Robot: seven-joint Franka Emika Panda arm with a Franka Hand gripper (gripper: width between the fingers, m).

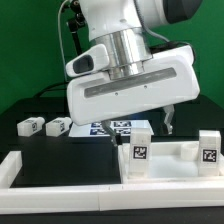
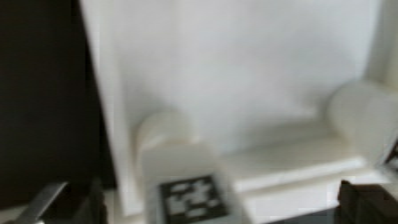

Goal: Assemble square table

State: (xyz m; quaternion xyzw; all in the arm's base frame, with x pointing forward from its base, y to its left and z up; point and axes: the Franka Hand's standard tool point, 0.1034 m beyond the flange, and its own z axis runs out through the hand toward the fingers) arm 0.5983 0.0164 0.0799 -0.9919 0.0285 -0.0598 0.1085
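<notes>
The square table's white tray-like top [image 1: 172, 160] lies at the exterior view's right, with two tagged white legs standing upright in its corners, one nearer the middle [image 1: 140, 152] and one at the right [image 1: 208, 150]. Two more legs [image 1: 30, 126] [image 1: 58, 126] lie loose on the dark table at the left. My gripper [image 1: 145, 128] hangs open just above the top. In the wrist view the top [image 2: 231, 70] fills much of the picture. A tagged leg [image 2: 192, 196] shows between my dark fingertips [image 2: 43, 203], which do not touch it. My gripper [image 2: 205, 205] holds nothing. Another leg [image 2: 365, 110] stands farther off.
The marker board [image 1: 108, 128] lies behind the top, partly hidden by my gripper. A long white barrier strip [image 1: 70, 176] runs along the front, and another piece [image 1: 10, 170] turns up the exterior view's left. Green walls close off the back.
</notes>
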